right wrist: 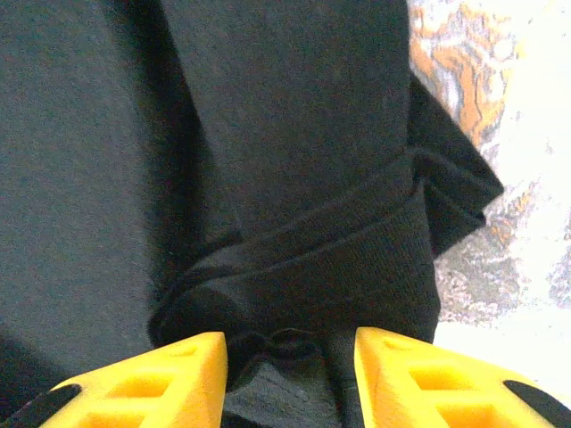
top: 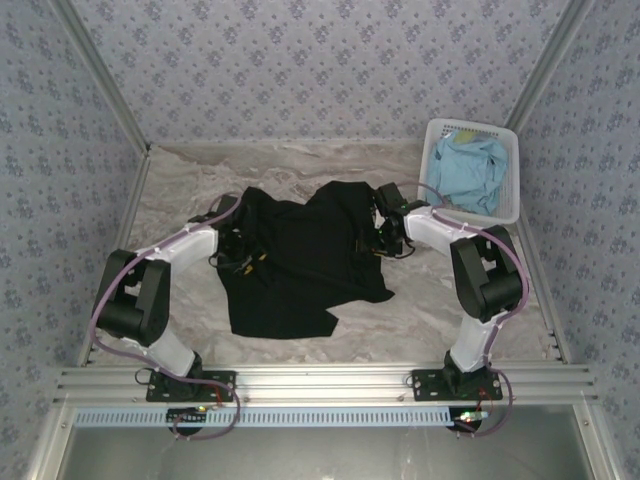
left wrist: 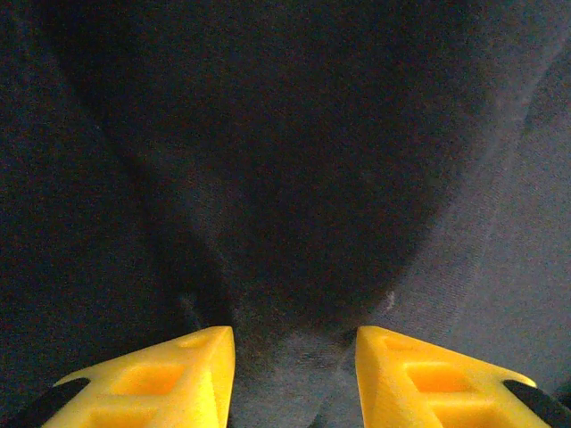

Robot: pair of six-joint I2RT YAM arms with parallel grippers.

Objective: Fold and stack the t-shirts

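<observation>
The black t-shirt (top: 300, 275) lies rumpled in the middle of the table, no print showing. My left gripper (top: 243, 256) is down on its left part, and my right gripper (top: 386, 232) on its upper right edge. In the left wrist view, a ridge of the dark t-shirt cloth (left wrist: 285, 178) runs in between the yellow fingers (left wrist: 187, 379) of the left gripper (left wrist: 294, 348), creases converging there. In the right wrist view, the t-shirt's folded hem (right wrist: 339, 259) bunches and puckers inside the right gripper (right wrist: 290, 348). The light blue t-shirt (top: 470, 170) sits crumpled in the basket.
The white lattice basket (top: 512, 140) stands at the back right corner of the marbled table (top: 420, 320). Patterned walls close in the back and both sides. An aluminium rail (top: 320, 378) runs along the near edge by the arm bases.
</observation>
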